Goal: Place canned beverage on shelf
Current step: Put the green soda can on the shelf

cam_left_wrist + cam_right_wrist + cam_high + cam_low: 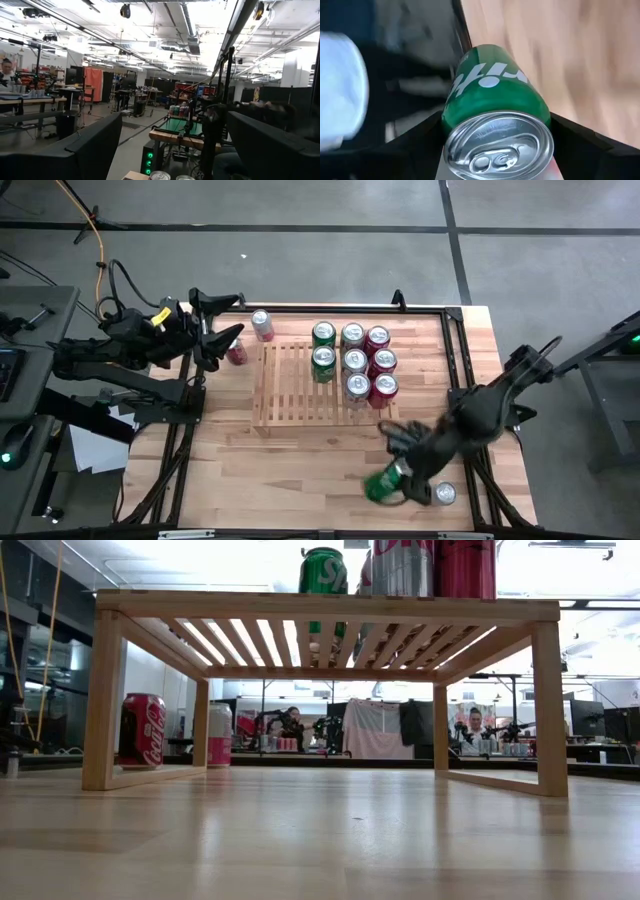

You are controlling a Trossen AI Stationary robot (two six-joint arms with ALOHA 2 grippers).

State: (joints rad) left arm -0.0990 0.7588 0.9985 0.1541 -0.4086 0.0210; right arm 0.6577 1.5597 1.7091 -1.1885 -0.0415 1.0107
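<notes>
The light wooden slatted shelf (290,390) stands mid-table on its short legs, with several green, silver and red cans (355,360) upright on its right half. My right gripper (405,468) is near the table's front right, shut on a green can (383,484). Another silver-topped can (445,494) stands on the table just right of it. My left gripper (225,342) hangs open and raised at the far left, touching nothing. The low view shows the shelf (330,606) but neither gripper. My right gripper pinches the green can's curved side wall (540,107) between its two fingers, one (417,137) on each side. The can's silver top (499,145) faces the wrist, so the fingers run along the can. They slant down. The can sits tilted, off the table.
A red can (236,353) and a pink-and-silver can (262,326) are on the table left of the shelf, below my left gripper. The shelf's left half has bare slats. Open wood lies between the shelf and the table's near edge.
</notes>
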